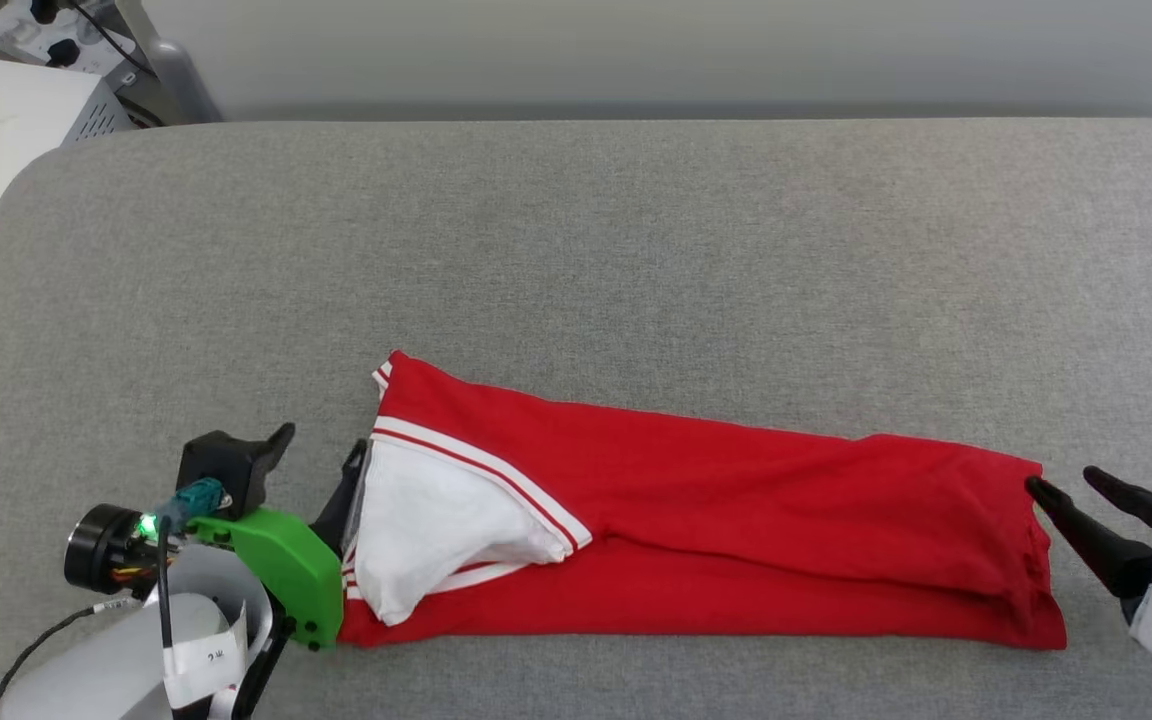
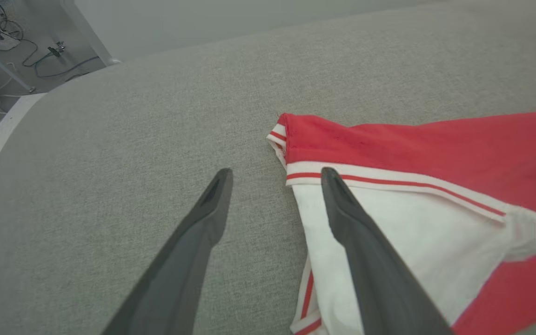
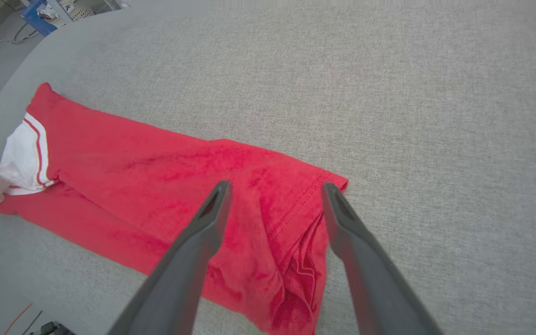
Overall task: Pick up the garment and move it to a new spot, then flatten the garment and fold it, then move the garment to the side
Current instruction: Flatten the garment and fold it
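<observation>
Garment [image 1: 736, 480] lies folded into a long strip on the near part of the grey bench [image 1: 576, 230], white sleeve end at robot's left, hem end at right. Left claw [image 2: 276, 174] is spread, one finger over the sleeve edge, the other over bare bench. Right claw [image 3: 276, 187] is spread at the hem end, pinching nothing.

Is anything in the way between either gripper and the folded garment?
Nothing visible. The left gripper is open at the sleeve end of the garment, and the right gripper is open at its hem end.
</observation>
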You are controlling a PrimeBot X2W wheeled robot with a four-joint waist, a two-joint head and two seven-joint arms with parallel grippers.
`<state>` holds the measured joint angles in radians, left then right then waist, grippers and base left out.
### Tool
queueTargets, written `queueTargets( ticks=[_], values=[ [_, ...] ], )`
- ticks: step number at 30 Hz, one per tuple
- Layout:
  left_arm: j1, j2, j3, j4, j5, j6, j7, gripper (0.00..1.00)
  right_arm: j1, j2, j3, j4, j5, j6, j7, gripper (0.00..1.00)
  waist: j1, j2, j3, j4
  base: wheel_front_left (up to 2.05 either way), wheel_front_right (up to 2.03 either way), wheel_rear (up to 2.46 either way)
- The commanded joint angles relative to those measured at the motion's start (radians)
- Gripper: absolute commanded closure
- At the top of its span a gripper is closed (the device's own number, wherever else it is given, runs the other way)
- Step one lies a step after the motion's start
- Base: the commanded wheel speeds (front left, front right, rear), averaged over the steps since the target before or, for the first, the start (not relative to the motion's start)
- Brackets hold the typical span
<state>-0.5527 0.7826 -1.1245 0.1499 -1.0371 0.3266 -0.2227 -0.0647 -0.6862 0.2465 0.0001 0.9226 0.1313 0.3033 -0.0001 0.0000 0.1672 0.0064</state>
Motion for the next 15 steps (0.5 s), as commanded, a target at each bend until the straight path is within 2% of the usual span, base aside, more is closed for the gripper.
queueTargets(
  ticks=[1,4,9,15],
  values=[
    [0.020,-0.005,0.024,-0.007,0.017,0.032,-0.018,0.00,0.021,-0.007,-0.024,-0.007,0.029,-0.001,0.017,0.00,0.0001,0.0000,-0.005,0.007,0.00,0.00,0.00],
    [0.036,-0.018,0.083,-0.023,0.058,0.090,-0.035,0.00,0.033,-0.010,-0.083,-0.009,0.105,-0.001,0.067,0.00,0.0001,0.0000,-0.001,0.015,0.00,0.00,0.00],
    [0.083,-0.064,0.226,-0.062,0.189,0.164,-0.039,0.00,0.041,-0.028,-0.121,0.028,0.127,-0.001,0.142,0.00,0.0001,0.0000,0.016,0.034,0.00,0.00,0.00],
    [0.195,-0.147,0.413,-0.095,0.364,0.193,-0.039,0.00,0.013,0.010,-0.106,0.106,0.125,-0.001,0.194,0.00,0.0001,0.0000,0.036,0.054,0.00,0.00,0.00]
  ],
)
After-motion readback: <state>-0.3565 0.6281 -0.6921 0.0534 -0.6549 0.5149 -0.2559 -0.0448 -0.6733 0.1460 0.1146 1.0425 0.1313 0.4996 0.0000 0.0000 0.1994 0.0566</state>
